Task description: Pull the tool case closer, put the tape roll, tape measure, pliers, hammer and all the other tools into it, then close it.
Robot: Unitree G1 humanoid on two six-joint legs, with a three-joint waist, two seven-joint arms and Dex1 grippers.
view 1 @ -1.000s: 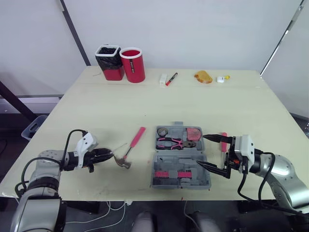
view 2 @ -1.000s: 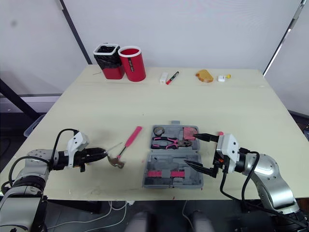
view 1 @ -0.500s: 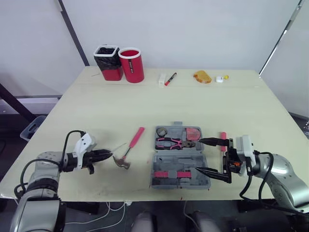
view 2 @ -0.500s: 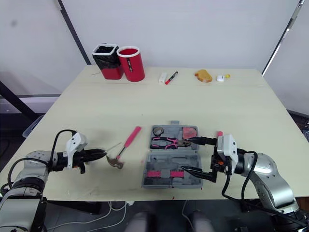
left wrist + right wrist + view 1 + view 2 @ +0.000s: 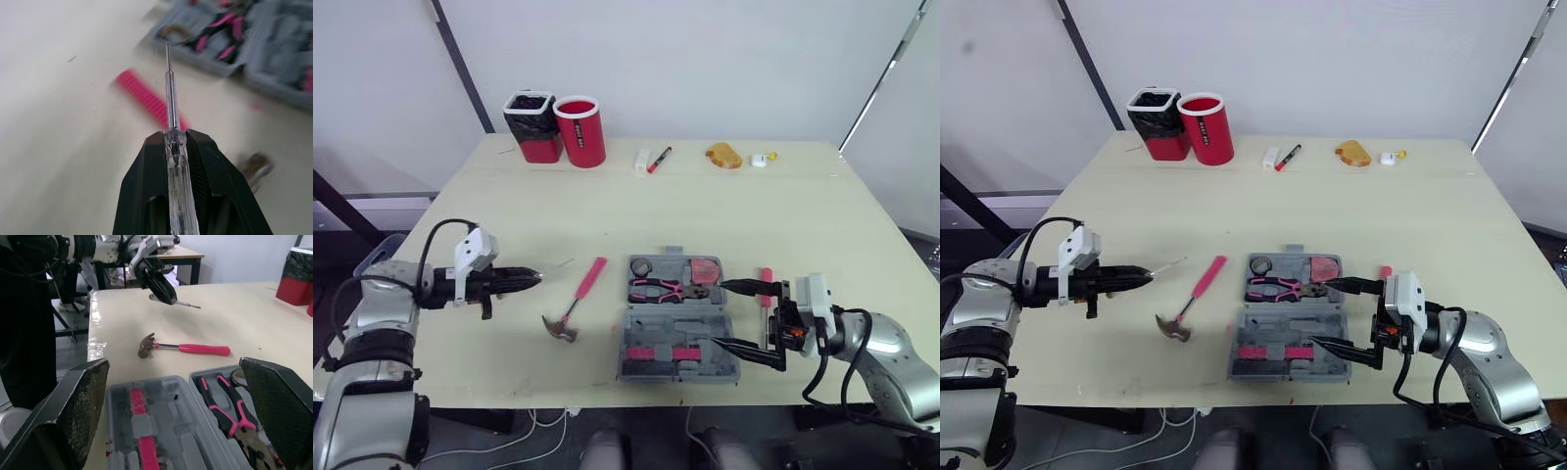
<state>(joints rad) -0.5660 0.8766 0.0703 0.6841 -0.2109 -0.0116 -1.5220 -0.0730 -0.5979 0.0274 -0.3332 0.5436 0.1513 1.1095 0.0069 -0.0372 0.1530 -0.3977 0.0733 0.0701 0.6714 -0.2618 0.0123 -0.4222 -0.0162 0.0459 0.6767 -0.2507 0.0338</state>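
Left gripper (image 5: 527,279), clamped on the clear screwdriver (image 5: 169,95), just lifted it. Right gripper (image 5: 718,313) gapes empty. Tool case (image 5: 634,335) next.

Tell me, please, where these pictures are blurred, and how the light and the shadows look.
Left wrist view: the screwdriver, held in the shut jaws of the left gripper, is sharp, while the hammer handle and the tool case behind it are smeared. Right wrist view: the hammer and the case look clear. Left eye view: soft, even light on the table, no glare, only faint shadows.
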